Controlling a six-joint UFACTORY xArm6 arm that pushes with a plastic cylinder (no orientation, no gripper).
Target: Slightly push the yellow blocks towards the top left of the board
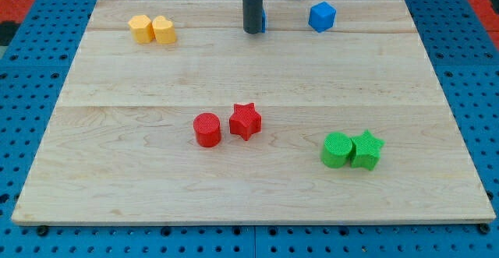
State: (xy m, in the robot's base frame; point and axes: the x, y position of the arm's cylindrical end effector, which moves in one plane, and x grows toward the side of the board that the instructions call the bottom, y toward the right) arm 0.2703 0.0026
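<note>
On the board, top edge: my tip rests on the wood near the middle of the view's top; the dark rod rises straight out of the frame above it.
End effector: a plain rod with no jaws, so nothing is clamped, and the tip is not seen touching either yellow block.
Beside the tip: a sliver of a blue block shows just at the rod's right; its shape is hidden and contact cannot be told.
Yellow pair: two yellow blocks sit at the view's top left, touching side by side; the left yellow block and the right yellow block, shapes too blocky to name for sure.
Tip to yellows: tip lies well to the view's right of the pair, at about the same row.
Blue cube: top right of centre, apart from the rod.
Red pair: red cylinder and red star, mid-board, just beside each other.
Green pair: green cylinder and green star, lower right, touching.
Surface: wooden board on a blue pegboard.
</note>
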